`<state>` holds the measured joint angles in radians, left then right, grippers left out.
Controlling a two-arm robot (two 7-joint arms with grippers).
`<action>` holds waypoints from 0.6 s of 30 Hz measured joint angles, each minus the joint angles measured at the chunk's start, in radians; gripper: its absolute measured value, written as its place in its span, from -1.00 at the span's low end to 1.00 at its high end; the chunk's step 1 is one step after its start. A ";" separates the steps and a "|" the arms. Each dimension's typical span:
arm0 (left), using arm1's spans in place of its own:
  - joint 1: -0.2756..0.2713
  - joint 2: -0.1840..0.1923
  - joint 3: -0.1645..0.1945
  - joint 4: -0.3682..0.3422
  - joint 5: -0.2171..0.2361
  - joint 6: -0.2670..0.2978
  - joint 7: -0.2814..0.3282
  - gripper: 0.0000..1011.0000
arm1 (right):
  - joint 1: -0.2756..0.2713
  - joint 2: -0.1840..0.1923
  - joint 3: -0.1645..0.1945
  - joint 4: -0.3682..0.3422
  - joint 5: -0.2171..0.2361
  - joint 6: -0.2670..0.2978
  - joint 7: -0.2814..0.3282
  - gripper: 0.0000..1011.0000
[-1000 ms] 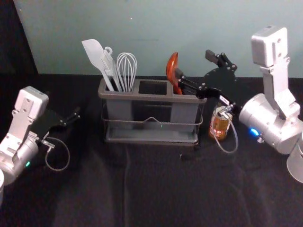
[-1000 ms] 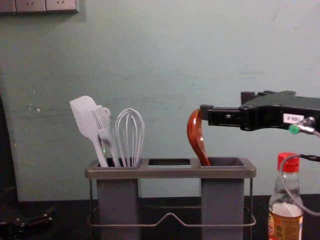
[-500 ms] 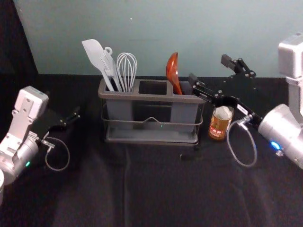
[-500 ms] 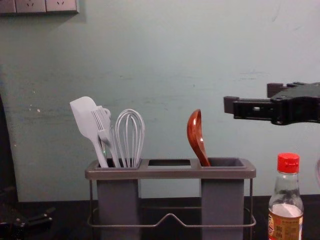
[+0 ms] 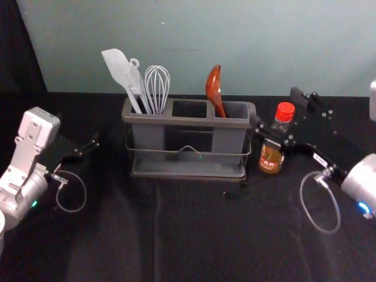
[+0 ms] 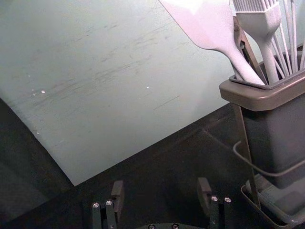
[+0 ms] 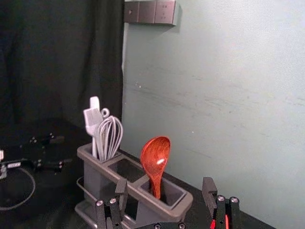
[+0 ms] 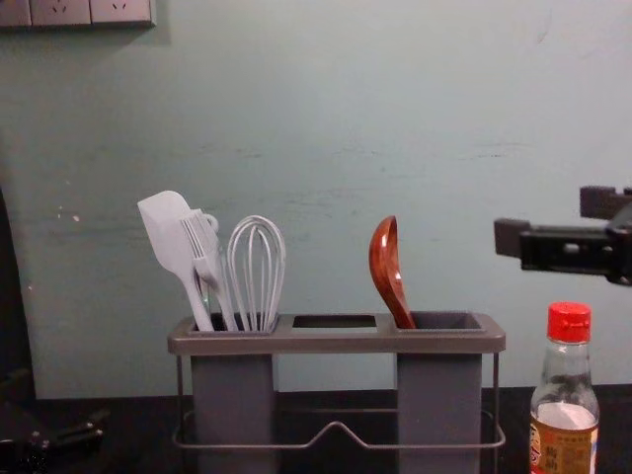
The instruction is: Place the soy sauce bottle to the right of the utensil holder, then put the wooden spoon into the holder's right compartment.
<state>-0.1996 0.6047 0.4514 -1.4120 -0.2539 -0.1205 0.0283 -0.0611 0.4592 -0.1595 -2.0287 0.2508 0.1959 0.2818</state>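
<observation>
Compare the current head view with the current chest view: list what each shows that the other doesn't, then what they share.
Head view: the tray at the base of the holder, and the looped cables on both arms.

Chest view: the wall sockets at the upper left.

Both: the holder; the spatula, brush and whisk in its left compartment; the spoon in its right one; the sauce bottle to its right; and both grippers.

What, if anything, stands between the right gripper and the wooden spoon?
Nothing visible does. In the chest view, the right gripper hangs roughly level with the wooden spoon's bowl, across open air; the soy sauce bottle stands lower.
</observation>
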 joint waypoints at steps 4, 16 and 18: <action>0.000 0.000 0.000 0.000 0.000 0.000 0.000 0.99 | -0.041 0.026 0.007 0.003 -0.020 -0.056 0.013 0.98; 0.000 0.000 0.000 0.000 0.000 0.000 0.000 0.99 | -0.132 0.064 0.007 0.056 -0.099 -0.238 0.056 0.98; 0.000 0.000 0.000 0.000 0.000 0.000 0.000 0.99 | -0.140 0.064 0.005 0.066 -0.101 -0.253 0.061 0.98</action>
<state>-0.1995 0.6047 0.4514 -1.4120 -0.2539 -0.1206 0.0283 -0.2013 0.5236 -0.1541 -1.9628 0.1496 -0.0572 0.3424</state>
